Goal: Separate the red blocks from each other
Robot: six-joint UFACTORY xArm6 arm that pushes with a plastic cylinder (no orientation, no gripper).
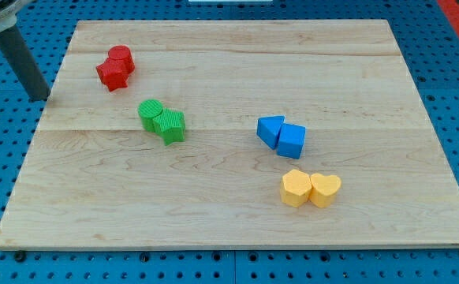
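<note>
Two red blocks touch each other near the view's top left: a red cylinder [122,57] behind and a red star-shaped block [111,75] in front of it. My tip [40,98] is the lower end of the dark rod at the view's far left, just off the board's left edge. It sits left of and slightly below the red pair, apart from them.
A green cylinder [151,113] touches a green star [171,125] left of centre. A blue triangle [270,129] touches a blue cube [292,141] right of centre. Two yellow blocks, a hexagon [296,188] and a heart [325,189], touch below them. The wooden board [229,229] lies on a blue pegboard.
</note>
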